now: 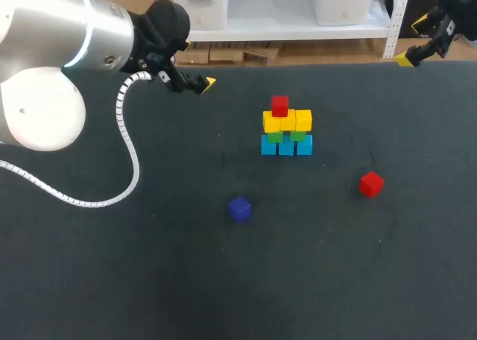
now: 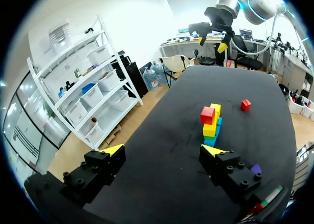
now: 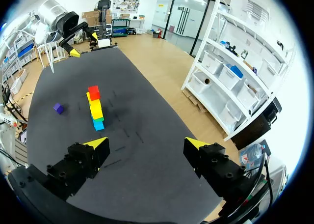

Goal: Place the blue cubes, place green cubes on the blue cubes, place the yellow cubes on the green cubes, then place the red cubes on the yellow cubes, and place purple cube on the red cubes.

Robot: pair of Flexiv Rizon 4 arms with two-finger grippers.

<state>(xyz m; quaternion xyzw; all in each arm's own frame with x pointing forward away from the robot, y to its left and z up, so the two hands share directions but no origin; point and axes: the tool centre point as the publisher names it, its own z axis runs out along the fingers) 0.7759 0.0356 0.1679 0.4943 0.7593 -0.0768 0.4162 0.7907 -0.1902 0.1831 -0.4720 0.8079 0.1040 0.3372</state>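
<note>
Dark, matte tabletop (image 1: pixel 112 280), evenly lit. Near the far middle, a stepped stack of small, plastic-looking cubes:
- Bottom: row of three light blue cubes (image 1: pixel 286 147), side by side with small gaps between them.
- Next: green cubes (image 1: pixel 275 137), apparently two, though partly hidden under the row above.
- Next: row of three yellow cubes (image 1: pixel 287 121).
- Top: single red cube (image 1: pixel 279 105), toward the stack's left end.

Loose second red cube (image 1: pixel 371 183) on the table to the right of the stack, well apart from it. Loose dark purple cube (image 1: pixel 239 209) nearer the robot and toward the left, also well apart.

Left gripper (image 2: pixel 163 150): fingers spread wide, holding nothing, above the far left of the table and facing the stack. Right gripper (image 3: pixel 147 143): likewise spread and unloaded, at the far right corner.

Judged stage: red layer half done, purple cap not yet placed.

Hazards from here:
- Knocking the seated red cube off while setting its partner beside it. Cause: too little finger clearance between the two.
- Shifting the yellow row, apparently overhanging the narrower green layer. Cause: off-centre downward push at release.
- Tilting or dropping the purple cube. Cause: a gap or height mismatch between the red cubes below.

Containers: no tray, bin or box seen on the tabletop. All cubes directly on the surface or on one another.
</note>
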